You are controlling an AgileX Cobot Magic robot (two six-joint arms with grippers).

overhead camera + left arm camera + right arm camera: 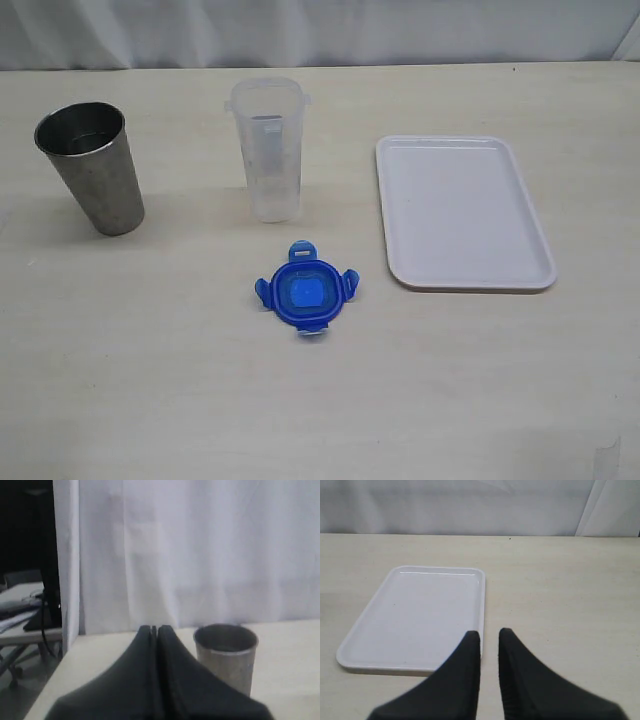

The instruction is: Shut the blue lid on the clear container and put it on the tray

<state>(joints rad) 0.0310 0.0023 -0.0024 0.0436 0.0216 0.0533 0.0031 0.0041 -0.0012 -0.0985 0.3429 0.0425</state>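
While the blue lid lies flat on the table, off the clear container and a little nearer the exterior camera, I see both arms raised, their wrists aimed almost level across the tabletop. My left gripper points past the steel cup toward a white curtain; its two dark tapered fingers are pressed together with nothing between them. My right gripper is held up and back from the tray, fingers a narrow gap apart, gripping nothing.

The lid is glossy blue plastic, roundish, with four flaps splayed outward. The container is translucent plastic, tall and narrow, upright with its mouth uncovered and faint markings on its wall. The tray, right of the container and apart from it, is smooth white plastic, rectangular with rounded corners and a low rim. The cup, at the left, is dull tapered metal, upright. The table is pale with a fine grain.

I count one lid, one container, one tray, one cup, two grippers.
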